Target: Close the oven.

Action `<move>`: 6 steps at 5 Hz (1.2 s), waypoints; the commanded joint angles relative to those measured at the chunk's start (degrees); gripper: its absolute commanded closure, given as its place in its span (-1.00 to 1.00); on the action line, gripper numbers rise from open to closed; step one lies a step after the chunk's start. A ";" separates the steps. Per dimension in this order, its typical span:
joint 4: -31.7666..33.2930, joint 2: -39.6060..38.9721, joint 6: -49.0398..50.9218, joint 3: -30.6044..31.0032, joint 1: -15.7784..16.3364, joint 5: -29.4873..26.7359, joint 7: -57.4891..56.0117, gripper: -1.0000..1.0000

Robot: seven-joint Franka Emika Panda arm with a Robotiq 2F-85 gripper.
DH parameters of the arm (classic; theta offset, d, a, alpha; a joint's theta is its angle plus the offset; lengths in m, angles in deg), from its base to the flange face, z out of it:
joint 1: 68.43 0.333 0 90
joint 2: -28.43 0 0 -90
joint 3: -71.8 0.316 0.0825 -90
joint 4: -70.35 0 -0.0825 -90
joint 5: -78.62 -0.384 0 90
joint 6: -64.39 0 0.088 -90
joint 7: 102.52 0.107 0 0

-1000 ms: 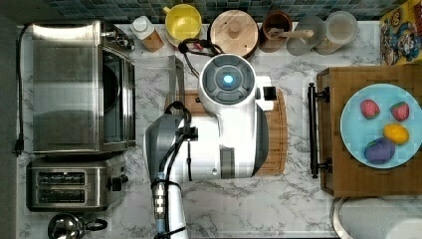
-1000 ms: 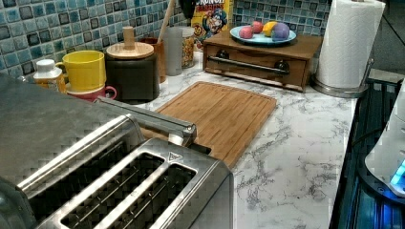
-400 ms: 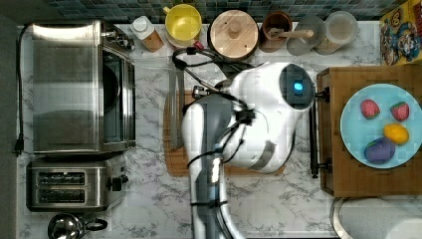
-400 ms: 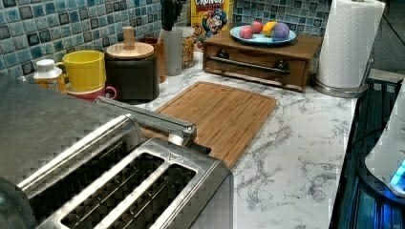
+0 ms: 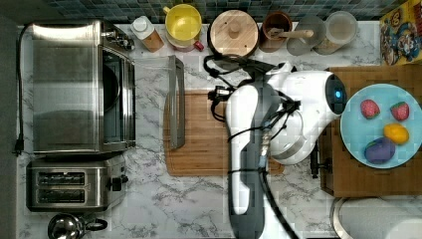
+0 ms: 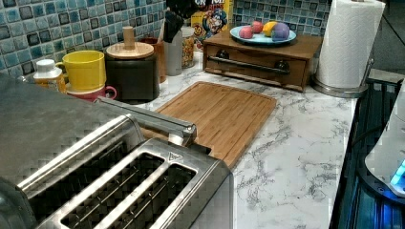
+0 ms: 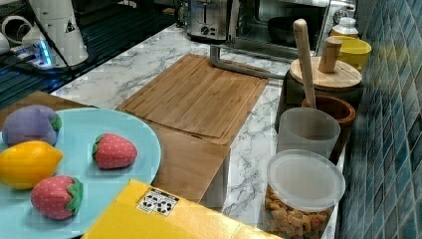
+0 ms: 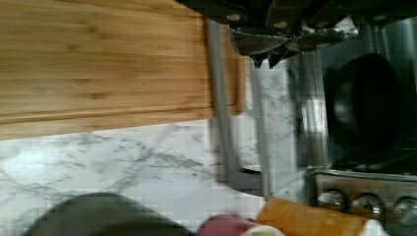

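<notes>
The oven's point(image 8: 364, 123) bar handle point(image 8: 221, 108) crosses the cutting board point(image 8: 98, 59) (door apparently down), dark pan point(image 8: 366, 103) inside.

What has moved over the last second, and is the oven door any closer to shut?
The arm swung toward the top view's right, from over the cutting board to beside the blue plate. Nothing was grasped. The oven door still lies flat open, its bar handle over the board's edge; toaster and jars unchanged.

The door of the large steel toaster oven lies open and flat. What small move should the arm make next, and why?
Probably lower the gripper toward the long metal bar handle of the large stainless-steel toaster oven, to get under it. The glass door lies flat open over the marble counter, its handle over the bamboo cutting board's edge, and must be lifted.
</notes>
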 commanded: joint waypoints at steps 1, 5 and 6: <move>0.14 -7.56 2.02 3.83 -1.86 -12.15 -12.16 1.00; -4.08 -18.02 -3.97 9.36 -4.19 -24.75 -20.04 1.00; -4.92 -18.93 -0.77 10.01 -5.37 -26.39 -21.96 1.00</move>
